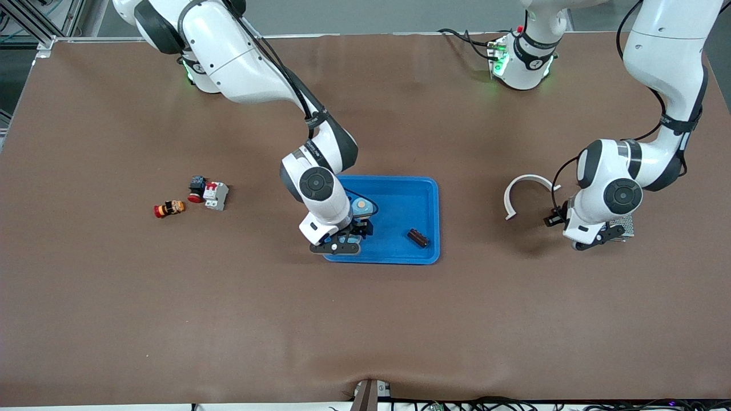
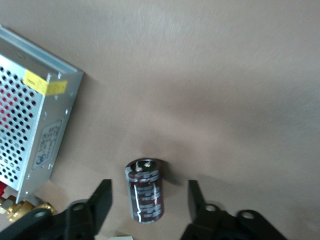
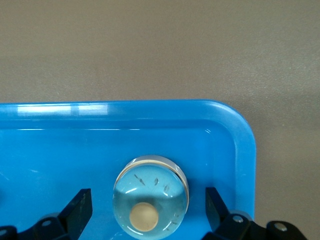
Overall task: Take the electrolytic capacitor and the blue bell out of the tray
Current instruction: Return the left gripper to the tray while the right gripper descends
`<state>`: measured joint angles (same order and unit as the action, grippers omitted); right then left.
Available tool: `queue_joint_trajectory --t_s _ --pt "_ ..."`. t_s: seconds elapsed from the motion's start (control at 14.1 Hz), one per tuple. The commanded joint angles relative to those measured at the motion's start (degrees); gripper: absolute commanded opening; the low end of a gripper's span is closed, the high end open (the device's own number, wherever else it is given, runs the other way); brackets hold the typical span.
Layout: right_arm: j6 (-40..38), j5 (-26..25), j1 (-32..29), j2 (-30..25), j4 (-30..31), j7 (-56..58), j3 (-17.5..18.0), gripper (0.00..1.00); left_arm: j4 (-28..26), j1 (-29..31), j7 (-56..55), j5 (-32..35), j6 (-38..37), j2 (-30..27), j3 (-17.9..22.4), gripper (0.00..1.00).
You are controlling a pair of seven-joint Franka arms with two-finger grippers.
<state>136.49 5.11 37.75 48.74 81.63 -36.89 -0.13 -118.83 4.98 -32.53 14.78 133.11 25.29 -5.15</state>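
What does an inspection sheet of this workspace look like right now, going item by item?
Surface: brown table.
Job's things: capacitor lying on the table; bell in the blue tray.
Clutter: dark block in the tray; metal power supply; white arc; three small switch parts.
Grippers: left gripper open around the capacitor; right gripper open around the bell.
Cables: black cables along the arms.
Surroundings: aluminium frame at a corner.

Even overhead light brightens my table [image 1: 171,319], and soft shadows pool under my arms. Glare streaks the blue tray [image 3: 150,112]; the capacitor [image 2: 145,190] looks slightly blurred.
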Motion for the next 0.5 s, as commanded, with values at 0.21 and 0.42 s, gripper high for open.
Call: queue_joint_trajectory --t_s 0.21,0.42 --pt "-0.09 -2.74 0.74 1.62 -1.74 -1.61 -0.57 1.0 14.39 -0.14 0.28 0.51 -19.35 -2.7 -6.27 1.0" --pt "-0.09 -2.74 0.74 1.97 -1.74 -1.69 -0.57 1.0 20.03 -0.5 0.01 0.6 -22.8 -2.35 -9.69 1.0"
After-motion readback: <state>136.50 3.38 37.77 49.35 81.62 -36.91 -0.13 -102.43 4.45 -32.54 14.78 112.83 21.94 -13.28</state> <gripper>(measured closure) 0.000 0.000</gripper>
